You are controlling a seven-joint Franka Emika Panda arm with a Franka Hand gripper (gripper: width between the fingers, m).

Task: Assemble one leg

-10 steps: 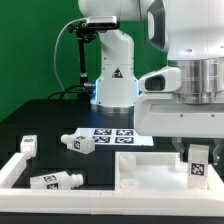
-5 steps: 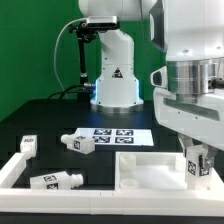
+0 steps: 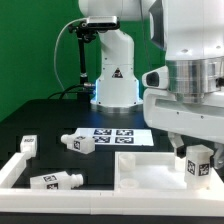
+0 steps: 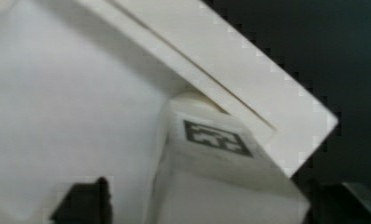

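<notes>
A Franka Panda arm's gripper (image 3: 196,150) hangs over a tagged white leg (image 3: 197,164) standing upright on the large white panel (image 3: 150,172); beside the panel are three loose legs (image 3: 80,143) (image 3: 55,181) and the marker board (image 3: 113,134).

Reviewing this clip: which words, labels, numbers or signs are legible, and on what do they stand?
No readable words or numbers.
Triangular warning sign: on the white robot base, symbol too small to read.
Black-and-white square tag patterns, no text: on the short white plastic leg in the gripper, the loose legs, and the flat white marker board.
</notes>
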